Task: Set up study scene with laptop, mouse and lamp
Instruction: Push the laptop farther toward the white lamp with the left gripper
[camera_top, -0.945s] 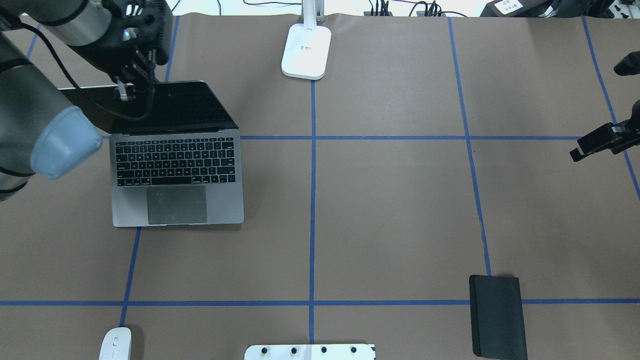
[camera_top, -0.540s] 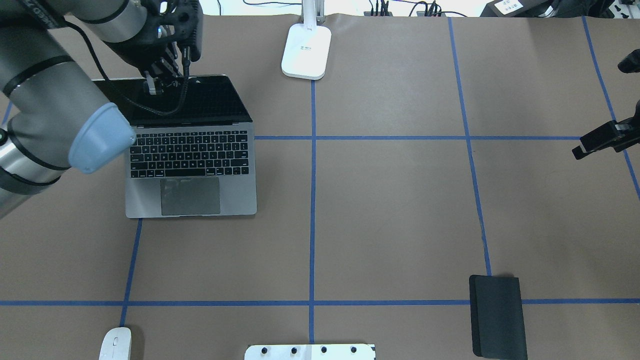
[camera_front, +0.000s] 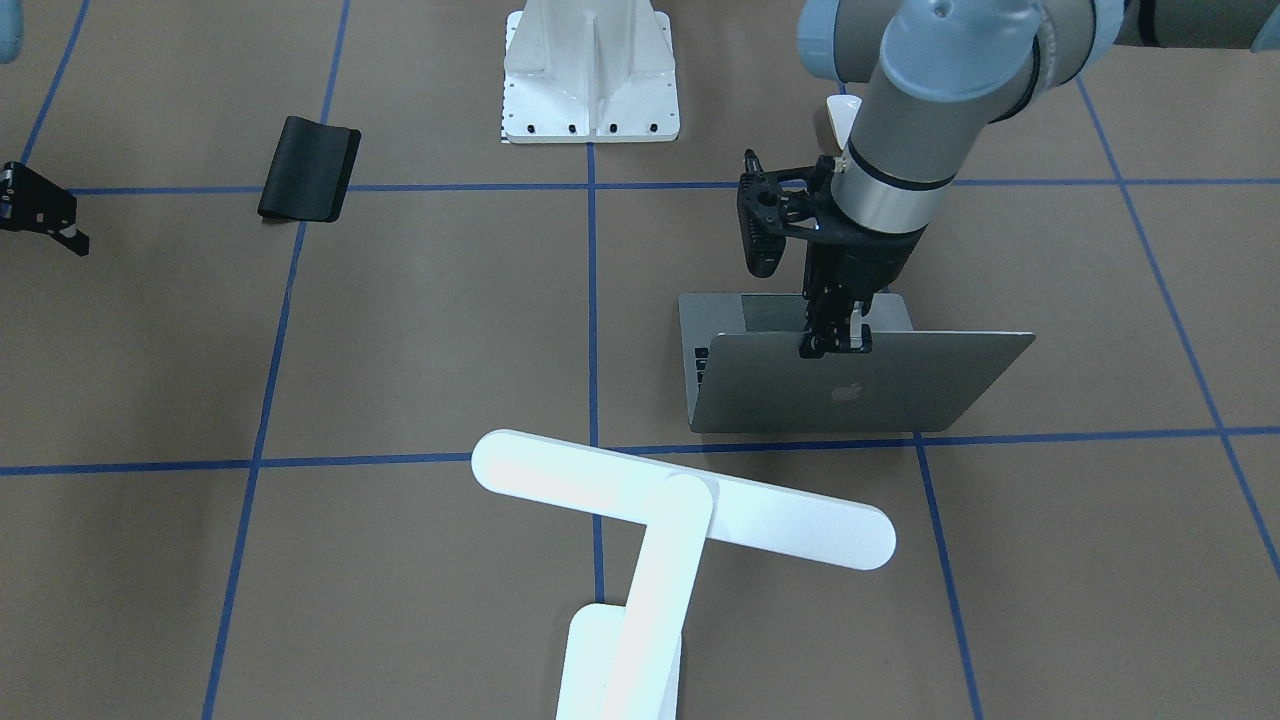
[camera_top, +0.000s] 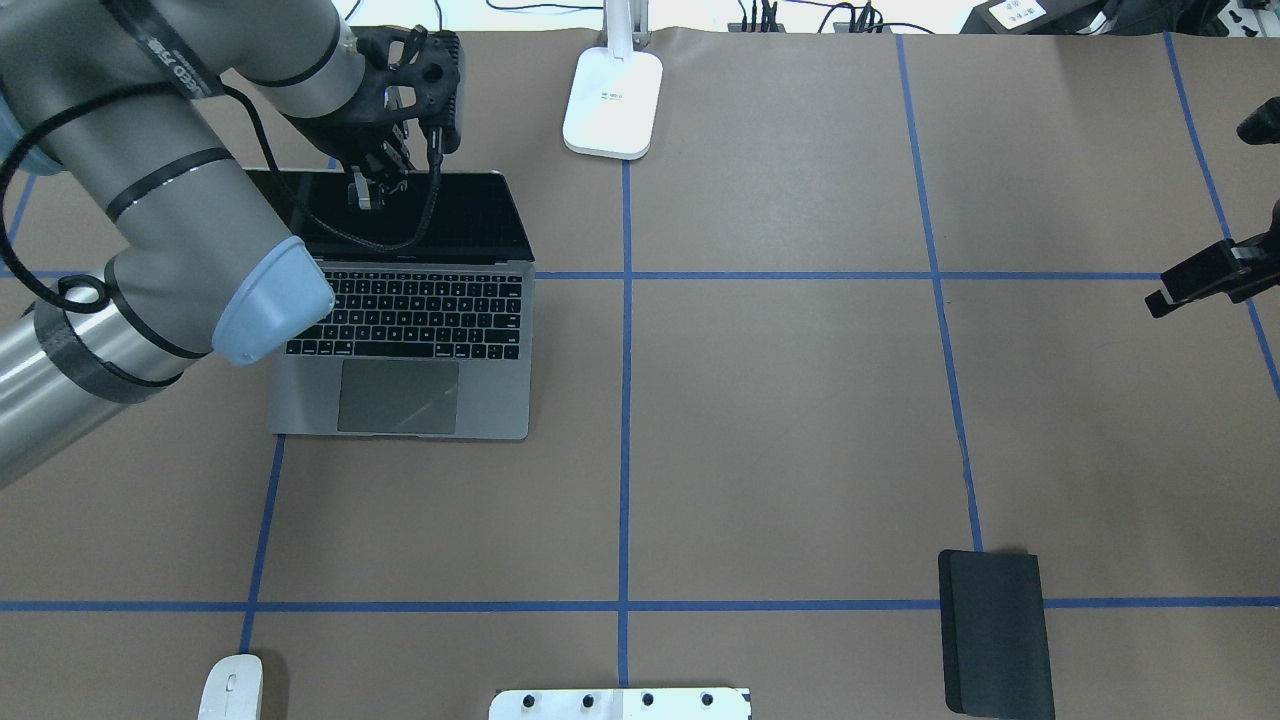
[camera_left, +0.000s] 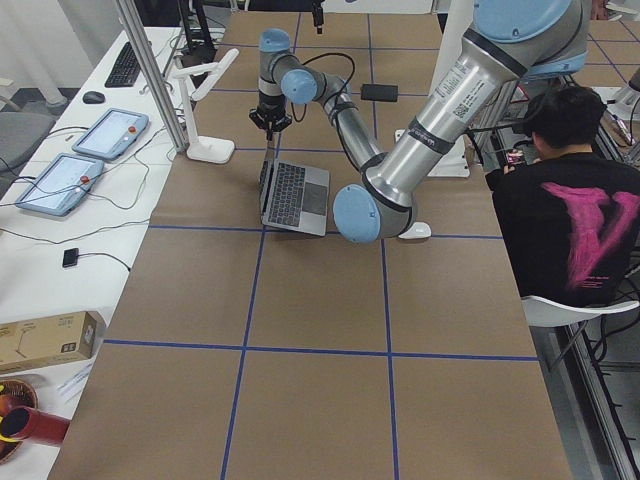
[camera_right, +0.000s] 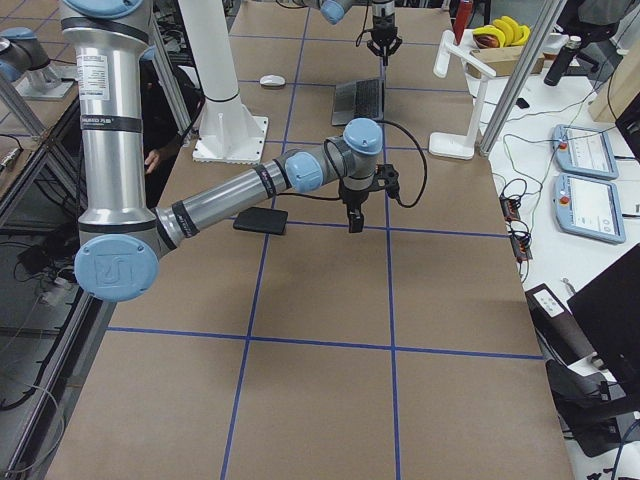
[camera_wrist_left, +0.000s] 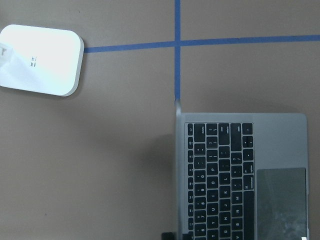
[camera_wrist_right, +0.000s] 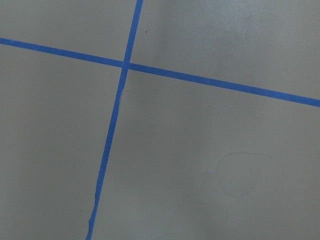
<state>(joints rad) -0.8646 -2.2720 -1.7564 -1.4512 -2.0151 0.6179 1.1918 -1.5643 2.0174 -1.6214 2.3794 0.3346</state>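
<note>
So the left tool (camera_top: 362, 196) is clamped narrow on the top edge of the lid of the slim space-grey metal laptop (camera_top: 495, 400). The laptop sits open on the far left part of the brown paper-covered counter (camera_top: 780, 420), screen tilted back. The white desk lamp (camera_top: 612, 100) stands just right of it at the far middle. The small white glossy mouse (camera_top: 231, 688) lies at the near left edge. The right tool (camera_top: 1165, 298) hangs over the far right; can't tell if it's wide or narrow.
</note>
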